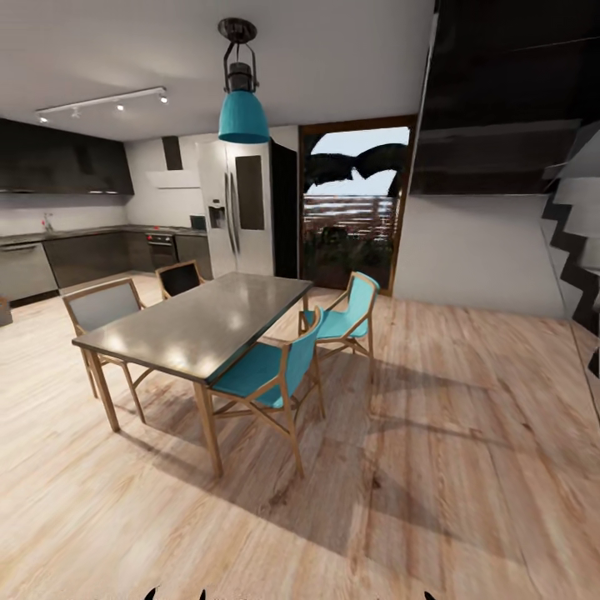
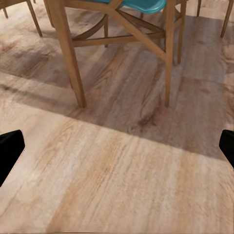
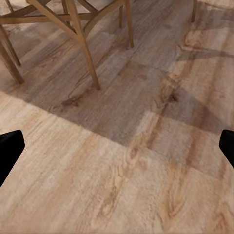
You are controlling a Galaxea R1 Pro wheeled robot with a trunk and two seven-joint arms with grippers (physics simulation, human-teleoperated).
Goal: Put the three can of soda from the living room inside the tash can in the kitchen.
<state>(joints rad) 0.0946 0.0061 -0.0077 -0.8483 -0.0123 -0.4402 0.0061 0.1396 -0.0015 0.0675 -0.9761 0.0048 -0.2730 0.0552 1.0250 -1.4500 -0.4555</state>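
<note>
The kitchen (image 1: 83,242) lies at the far left of the room, past the dining table (image 1: 200,321): dark wall cabinets above, grey steel-fronted units below a dark countertop, and a tap that is barely a speck against the pale wall. Its left end is cut off by the frame edge. A tall steel fridge (image 1: 242,208) stands at the kitchen's right end, with an oven just to its left, too small to read in detail.

The table has a dark, glossy top on wooden legs. Two teal-seated chairs (image 1: 262,371) stand along its near right side, a grey-backed one on the left, and a dark-backed one at the far end, half hidden behind the tabletop. A teal pendant lamp (image 1: 243,112) hangs above. Behind, a wood-framed glass door (image 1: 354,200) shows a blurred outdoor scene, and a dark staircase (image 1: 575,225) runs off the right edge.

The left gripper (image 2: 117,148) hangs over bare wood floor (image 2: 112,180); only the black tips of its fingers (image 2: 9,146) poke in at either edge of the wrist view, spread wide with nothing between them. Chair legs stand just ahead, at the edge of their shadow. The right gripper (image 3: 117,148) looks the same: fingers (image 3: 9,146) far apart, nothing between, over the floorboards.
</note>
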